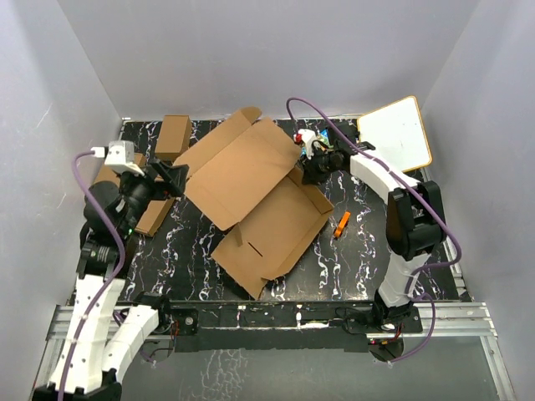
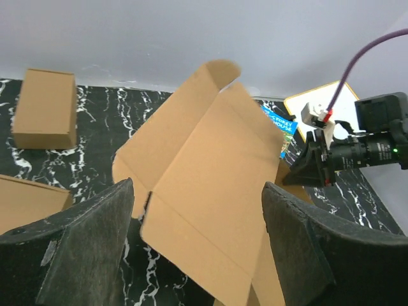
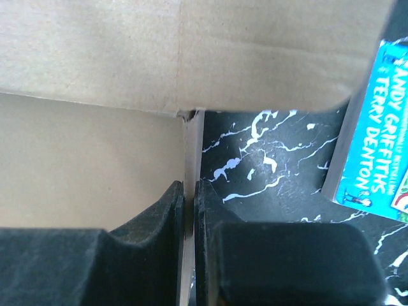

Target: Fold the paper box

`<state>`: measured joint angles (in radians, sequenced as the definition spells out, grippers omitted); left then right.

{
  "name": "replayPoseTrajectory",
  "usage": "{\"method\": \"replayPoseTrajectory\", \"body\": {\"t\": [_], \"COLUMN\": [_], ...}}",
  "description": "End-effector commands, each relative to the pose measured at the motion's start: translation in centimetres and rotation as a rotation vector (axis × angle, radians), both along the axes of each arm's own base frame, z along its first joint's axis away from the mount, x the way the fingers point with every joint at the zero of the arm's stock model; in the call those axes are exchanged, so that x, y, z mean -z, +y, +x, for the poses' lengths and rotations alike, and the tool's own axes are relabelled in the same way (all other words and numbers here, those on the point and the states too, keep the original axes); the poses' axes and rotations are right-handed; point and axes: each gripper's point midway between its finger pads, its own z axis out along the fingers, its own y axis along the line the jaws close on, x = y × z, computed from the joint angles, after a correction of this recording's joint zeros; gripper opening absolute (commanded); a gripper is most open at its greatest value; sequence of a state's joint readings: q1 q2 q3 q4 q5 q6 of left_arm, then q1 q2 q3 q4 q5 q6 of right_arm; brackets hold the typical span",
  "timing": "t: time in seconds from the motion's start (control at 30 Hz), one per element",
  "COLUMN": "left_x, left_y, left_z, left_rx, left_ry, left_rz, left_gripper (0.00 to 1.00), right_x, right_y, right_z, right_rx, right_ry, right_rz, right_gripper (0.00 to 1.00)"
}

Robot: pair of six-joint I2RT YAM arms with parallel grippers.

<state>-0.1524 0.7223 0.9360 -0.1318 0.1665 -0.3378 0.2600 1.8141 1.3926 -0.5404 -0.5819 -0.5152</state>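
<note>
Box point(image 1: 251, 196) sits mid-surface point(image 1: 368, 251), half-formed, with the rear panel tilted up. Right claw point(image 3: 189, 191) is clamped on a thin side-wall edge at the box's right corner. Left claw point(image 1: 173, 177) is wide open just off the panel's left edge, gripping nothing. Risk as I see it: with one pinch point, any pull may swing the whole sheet, slip the wall out, or drop the panel flat. Book point(image 3: 373, 127) lies near the right claw and could snag.

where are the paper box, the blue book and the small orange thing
paper box point(image 1: 251, 180), top view, on its raised middle panel
blue book point(image 3: 373, 121), right wrist view, on its printed cover
small orange thing point(image 1: 342, 224), top view, on its middle
</note>
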Motion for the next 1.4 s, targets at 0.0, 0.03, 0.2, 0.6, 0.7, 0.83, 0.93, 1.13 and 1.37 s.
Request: {"method": "replayPoseTrajectory", "body": {"t": [0.0, 0.03, 0.2, 0.6, 0.7, 0.83, 0.93, 1.13, 1.37], "left_x": [0.8, 1.6, 6.0, 8.5, 8.4, 8.3, 8.5, 9.2, 9.2], "left_y": [1.8, 1.7, 1.2, -0.7, -1.0, -1.4, -1.7, -2.4, -2.6], "left_z": [-2.3, -2.5, -2.8, -2.6, -2.6, -2.7, -2.7, -2.5, -2.4], "left_rx": [-0.067, -0.064, -0.044, 0.035, 0.050, 0.066, 0.078, 0.103, 0.107], "left_ry": [0.012, 0.028, 0.109, 0.144, 0.145, 0.152, 0.160, 0.192, 0.199], "left_rz": [0.058, 0.058, 0.022, -0.068, -0.087, -0.107, -0.130, -0.178, -0.192], "left_gripper": [0.79, 0.79, 0.78, 0.76, 0.75, 0.75, 0.74, 0.74, 0.75], "right_x": [1.7, 2.3, 4.5, 5.7, 6.4, 7.4, 7.6, 6.6, 5.5], "right_y": [-0.7, -0.8, -1.2, -4.0, -4.7, -5.6, -6.4, -5.4, -4.9], "right_z": [0.8, 1.1, 1.6, -1.2, -1.1, -0.5, -0.1, -0.8, -0.9], "right_rx": [0.079, 0.088, 0.113, 0.133, 0.154, 0.219, 0.287, 0.266, 0.249], "right_ry": [0.074, 0.081, 0.124, 0.084, 0.069, 0.028, -0.026, -0.008, -0.027], "right_rz": [-0.056, -0.065, -0.106, -0.219, -0.248, -0.297, -0.337, -0.278, -0.245], "right_gripper": [0.08, 0.09, 0.17, 0.40, 0.37, 0.08, 0.08, 0.28, 0.46]}}
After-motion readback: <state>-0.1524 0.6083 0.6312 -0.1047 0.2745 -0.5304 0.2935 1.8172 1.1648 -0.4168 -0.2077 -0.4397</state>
